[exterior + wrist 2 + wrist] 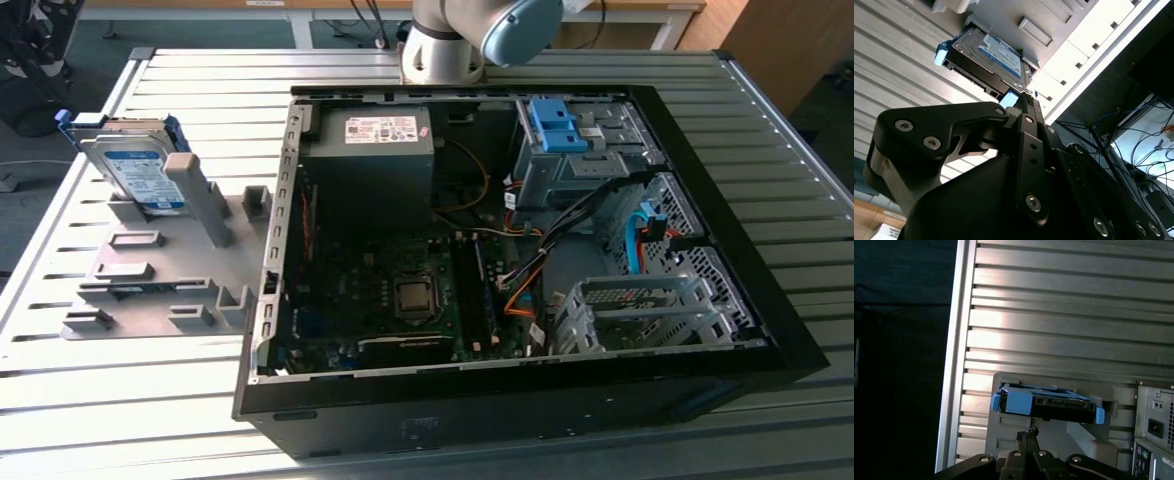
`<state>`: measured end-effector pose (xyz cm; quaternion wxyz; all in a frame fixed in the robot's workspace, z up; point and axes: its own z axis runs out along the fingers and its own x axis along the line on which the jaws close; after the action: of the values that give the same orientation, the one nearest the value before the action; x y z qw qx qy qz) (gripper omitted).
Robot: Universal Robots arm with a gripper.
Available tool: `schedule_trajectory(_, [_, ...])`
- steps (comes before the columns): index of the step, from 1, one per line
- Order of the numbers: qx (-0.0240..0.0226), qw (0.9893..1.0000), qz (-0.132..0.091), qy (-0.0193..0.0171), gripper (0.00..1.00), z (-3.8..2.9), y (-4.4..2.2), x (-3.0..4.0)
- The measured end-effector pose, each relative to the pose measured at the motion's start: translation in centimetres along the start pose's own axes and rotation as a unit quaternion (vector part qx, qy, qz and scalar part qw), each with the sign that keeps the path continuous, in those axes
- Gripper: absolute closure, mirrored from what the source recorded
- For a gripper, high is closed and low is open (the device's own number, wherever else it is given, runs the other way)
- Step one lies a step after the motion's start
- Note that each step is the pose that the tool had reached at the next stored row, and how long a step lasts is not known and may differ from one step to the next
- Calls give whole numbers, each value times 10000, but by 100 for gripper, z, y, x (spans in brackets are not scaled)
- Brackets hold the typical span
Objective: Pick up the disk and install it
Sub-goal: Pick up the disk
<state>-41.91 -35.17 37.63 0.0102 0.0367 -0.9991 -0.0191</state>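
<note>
The disk (140, 170) is a silver hard drive with a white-and-blue label in a blue carrier rail. It stands on edge in a grey holder plate (160, 290) on the table, at the exterior view's left. In both wrist views the disk (996, 57) (1054, 405) lies some way beyond my fingertips, untouched. My gripper (1027, 432) (1025, 100) has its black fingers drawn together, shut on nothing.
An open black computer case (534, 400) lies beside the holder, with a grey power-supply box (374, 150), a motherboard (400, 300), a grey drive bay topped by a blue bracket (561, 130) and a perforated metal cage (641, 310). The slatted metal table (134, 400) ends close to the holder's left.
</note>
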Motion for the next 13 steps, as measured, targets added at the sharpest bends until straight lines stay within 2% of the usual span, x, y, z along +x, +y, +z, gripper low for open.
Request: schedule_trajectory(13, [3, 9999, -160, 6, 89, 0, 0, 0])
